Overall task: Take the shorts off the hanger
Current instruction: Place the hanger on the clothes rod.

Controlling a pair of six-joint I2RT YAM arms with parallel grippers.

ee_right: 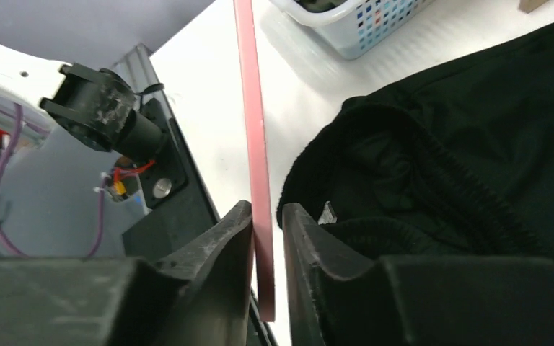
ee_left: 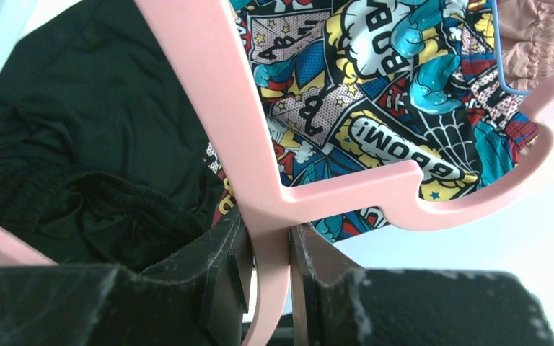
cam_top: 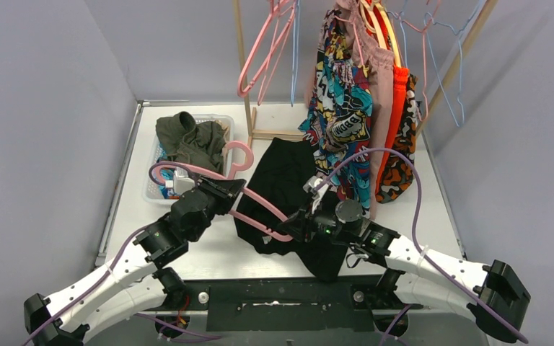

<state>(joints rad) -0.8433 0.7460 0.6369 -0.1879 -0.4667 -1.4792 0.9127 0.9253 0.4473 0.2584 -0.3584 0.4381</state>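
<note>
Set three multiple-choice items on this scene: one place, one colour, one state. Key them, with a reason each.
1. Where do the olive shorts lie? A in the white basket; B on the floor; C hanging up.
2. What colour is the hanger in the left gripper? A blue; B pink; C white.
3. The left gripper's jaws are: A wide open; B shut on nothing; C shut on the hanger.
A: they sit heaped in the basket. B: pink shows between the jaws. C: both jaws press the hanger's stem.
</note>
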